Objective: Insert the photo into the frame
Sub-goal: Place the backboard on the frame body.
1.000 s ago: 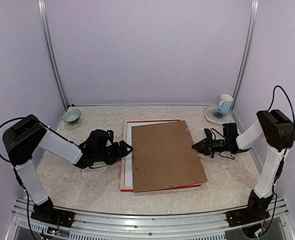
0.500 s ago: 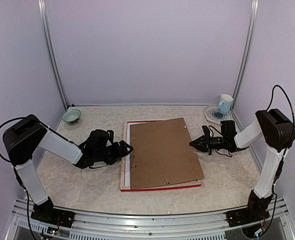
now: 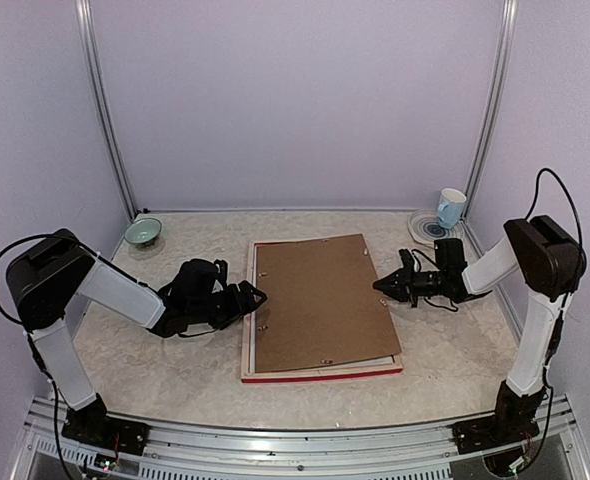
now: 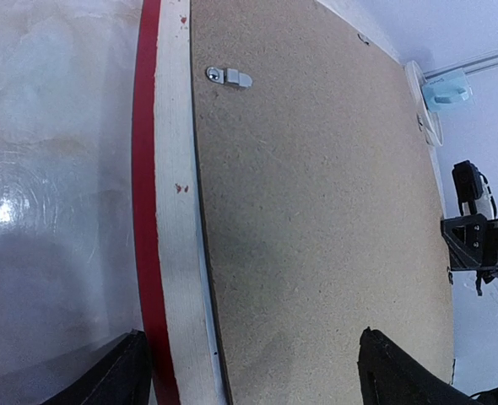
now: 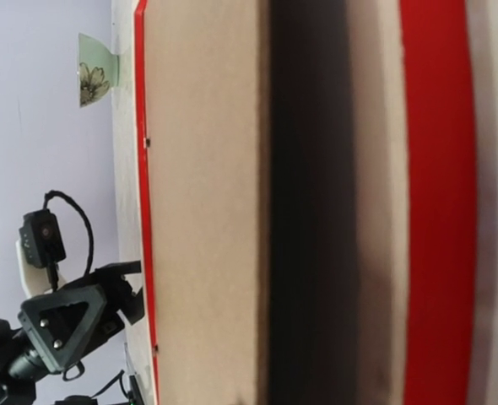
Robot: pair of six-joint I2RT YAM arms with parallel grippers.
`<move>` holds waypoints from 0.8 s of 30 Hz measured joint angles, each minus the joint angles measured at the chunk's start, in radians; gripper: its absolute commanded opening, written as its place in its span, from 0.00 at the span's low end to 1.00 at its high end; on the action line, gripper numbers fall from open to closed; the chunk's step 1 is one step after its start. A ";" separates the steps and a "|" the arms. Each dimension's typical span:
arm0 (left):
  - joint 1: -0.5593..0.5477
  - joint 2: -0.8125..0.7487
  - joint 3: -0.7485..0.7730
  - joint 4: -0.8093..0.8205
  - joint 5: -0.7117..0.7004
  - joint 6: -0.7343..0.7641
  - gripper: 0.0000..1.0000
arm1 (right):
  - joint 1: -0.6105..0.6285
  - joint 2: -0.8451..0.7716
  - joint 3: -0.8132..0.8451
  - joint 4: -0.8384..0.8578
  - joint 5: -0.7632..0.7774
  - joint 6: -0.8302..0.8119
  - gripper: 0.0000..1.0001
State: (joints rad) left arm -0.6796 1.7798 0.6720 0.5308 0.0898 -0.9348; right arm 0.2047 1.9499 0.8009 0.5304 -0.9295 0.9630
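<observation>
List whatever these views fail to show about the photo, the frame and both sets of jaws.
- Photo: in no view; the backing board covers the opening of the frame in all three.
- Right jaws: absent from the right wrist view, which the board partly fills; the top view is too small to show contact with the board.
- Left jaws: only the fingertips show, cut off by the left wrist view's bottom edge.

A robotics lab cell: plain lilac walls (image 3: 295, 100) enclose a marbled table (image 3: 455, 360), aluminium posts (image 3: 103, 110) stand at its far corners, and two arms (image 3: 115, 290) are bolted to a rail (image 3: 305, 438) along its near edge.
</observation>
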 measured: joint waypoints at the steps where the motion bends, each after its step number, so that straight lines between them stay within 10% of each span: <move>1: 0.000 0.000 0.000 0.000 0.000 0.000 0.84 | 0.002 0.003 0.002 0.001 0.002 0.000 0.00; 24: 0.003 0.000 -0.005 0.008 -0.009 -0.001 0.83 | 0.049 0.025 0.038 -0.001 0.064 -0.008 0.00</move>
State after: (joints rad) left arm -0.6762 1.7798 0.6670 0.5385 0.0811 -0.9356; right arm 0.2535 1.9747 0.8387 0.5293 -0.8658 0.9554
